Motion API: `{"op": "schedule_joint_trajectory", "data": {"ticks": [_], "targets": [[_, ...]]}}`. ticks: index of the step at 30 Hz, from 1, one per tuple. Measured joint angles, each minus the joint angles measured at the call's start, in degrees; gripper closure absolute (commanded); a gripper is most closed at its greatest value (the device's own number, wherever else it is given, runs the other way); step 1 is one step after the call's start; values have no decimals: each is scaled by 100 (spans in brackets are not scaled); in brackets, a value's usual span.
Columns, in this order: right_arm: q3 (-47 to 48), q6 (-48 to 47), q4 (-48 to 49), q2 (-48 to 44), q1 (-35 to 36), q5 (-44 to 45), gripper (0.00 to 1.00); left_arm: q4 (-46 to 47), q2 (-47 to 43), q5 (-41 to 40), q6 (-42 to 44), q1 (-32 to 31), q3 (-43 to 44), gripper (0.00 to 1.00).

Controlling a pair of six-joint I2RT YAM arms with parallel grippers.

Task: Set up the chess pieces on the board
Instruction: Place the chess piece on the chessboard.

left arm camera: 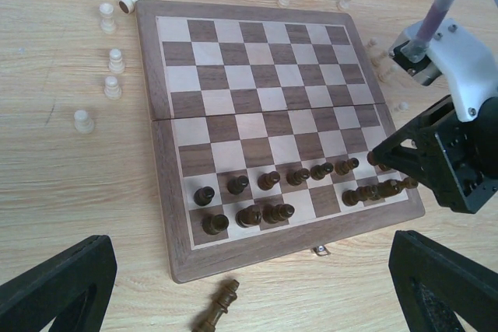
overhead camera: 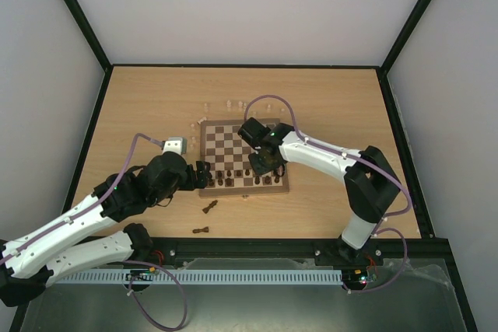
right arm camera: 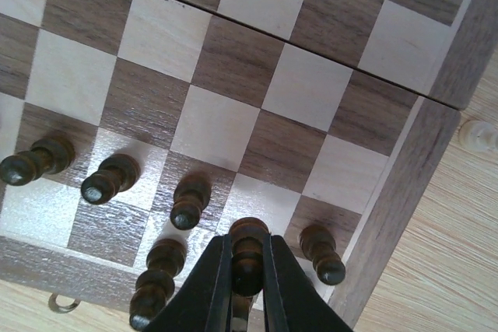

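Where your right gripper [right arm camera: 247, 260] sits: near right corner of the flat checked brown-and-cream wooden board [overhead camera: 222, 139], clamped on a dark brown turned wooden chessman [right arm camera: 249, 232].
Your left gripper [overhead camera: 200, 175]: spread wide, empty, beside the board's near left corner.

The small dark brown turned wooden chessman [right arm camera: 247, 232] pinched in the black right gripper [right arm camera: 247, 248] shows its base and head between the fingers [right arm camera: 204, 289], clear of the right wrist view's bottom edge. In the left wrist view the white-and-black right arm [left arm camera: 447, 153] covers some dark chessmen [left arm camera: 366, 192] at the near right corner of the brown-and-cream checked wooden board [left arm camera: 167, 215], and a fallen dark chessman [left arm camera: 219, 310] runs off the bottom edge. From above, the standing pieces [overhead camera: 230, 183] are too small to name.
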Motion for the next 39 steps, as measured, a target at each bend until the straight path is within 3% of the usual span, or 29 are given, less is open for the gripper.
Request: {"op": "schedule_joint_trajectory", "data": {"ticks": [39], "targets": [[-179,-118,308,367,-170,-129,86,2,90,15,39,24,0,1]]}}
